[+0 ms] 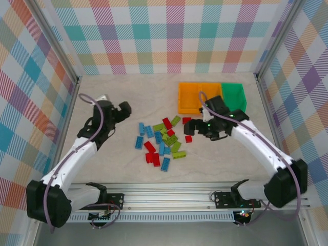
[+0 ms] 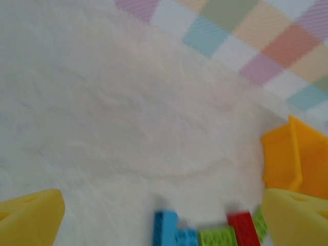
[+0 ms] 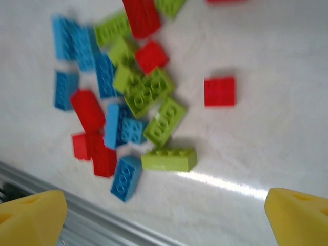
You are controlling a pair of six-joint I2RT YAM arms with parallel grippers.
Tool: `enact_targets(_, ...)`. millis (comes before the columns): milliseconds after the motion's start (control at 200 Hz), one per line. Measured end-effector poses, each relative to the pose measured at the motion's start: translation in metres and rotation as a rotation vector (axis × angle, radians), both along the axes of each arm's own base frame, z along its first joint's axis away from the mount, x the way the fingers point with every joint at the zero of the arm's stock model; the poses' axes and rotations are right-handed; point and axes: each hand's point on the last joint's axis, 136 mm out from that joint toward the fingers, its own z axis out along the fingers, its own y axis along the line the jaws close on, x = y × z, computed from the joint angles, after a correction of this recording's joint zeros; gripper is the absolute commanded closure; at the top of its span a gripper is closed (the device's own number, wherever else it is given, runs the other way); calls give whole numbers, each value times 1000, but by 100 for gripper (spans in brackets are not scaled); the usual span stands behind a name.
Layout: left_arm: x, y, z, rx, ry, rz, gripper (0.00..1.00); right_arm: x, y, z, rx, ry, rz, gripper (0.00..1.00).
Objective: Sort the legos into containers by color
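We can read no text, label, brand, number or sign on the small studded plastic bricks [image 1: 161, 141], the orange plastic bins [image 1: 190, 95], the green plastic bin [image 1: 233, 94], the pale surface [image 1: 138, 97] or the plaid walls [image 1: 164, 36].

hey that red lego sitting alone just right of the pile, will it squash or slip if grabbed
Probably stiff: the red lego looks like a hard, boxy moulded block. Likely light, being far smaller than an orange bin. Its smooth-looking sides might slip; lying flat, it shouldn't roll.
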Motion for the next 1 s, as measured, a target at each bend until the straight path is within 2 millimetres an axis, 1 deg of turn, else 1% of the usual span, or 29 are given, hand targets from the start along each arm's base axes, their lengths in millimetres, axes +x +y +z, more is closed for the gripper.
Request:
enact_targets(35, -6, -16, -12, -6, 61, -36, 3, -3, 3, -8, -27, 30, 13, 0)
enact_targets(95, -18, -40, -35, -5, 161, -104, 2, -5, 2, -22, -77, 68, 16, 0)
enact_targets(160, -35, -61, -56, 4, 251, -186, 0, 0, -2, -35, -124, 82, 3, 0)
enact_targets(210, -47, -75, -63, 8, 289, -249, 0, 6, -3, -46, -155, 86, -5, 0)
enact_targets(270, -58, -88, -64, 23, 308, -330, 0, 17, -3, -61, -192, 85, -12, 0)
enact_targets(305, -63, -95, -63, 36, 314, -381, 0, 23, -2, -70, -211, 89, -12, 0)
enact_targets(350, -70, -103, -58, 53, 321, -451, 0, 31, -2, -84, -239, 94, -16, 3)
enact_targets(410, -79, -115, -47, 83, 316, -558, 0, 39, -1, -102, -276, 101, -10, 11)
enact_targets(465, -88, -128, -32, 108, 292, -666, 0, 46, -1, -116, -311, 101, 2, 18)
enact_targets(540, -105, -145, -14, 138, 246, -830, 0, 52, 0, -127, -334, 95, 4, 28)
enact_targets(595, -124, -155, -5, 161, 213, -953, 0, 55, 1, -131, -342, 89, 12, 33)
enact_targets(670, -147, -160, 1, 204, 175, -1092, 0, 60, 4, -134, -349, 79, 18, 41)
enact_targets(760, -165, -163, 6, 247, 103, -1205, 0, 62, 8, -136, -350, 69, 23, 45)
enact_targets(810, -171, -162, 8, 263, 67, -1242, 0, 61, 11, -138, -352, 69, 30, 46)
enact_targets(910, -179, -160, 14, 284, 7, -1290, 0, 60, 15, -142, -355, 68, 40, 57)
enact_targets(965, -180, -161, 17, 289, -17, -1311, 0, 59, 15, -144, -358, 72, 40, 67)
enact_targets(1000, -181, -162, 17, 292, -24, -1322, 0, 59, 16, -144, -362, 71, 43, 69)
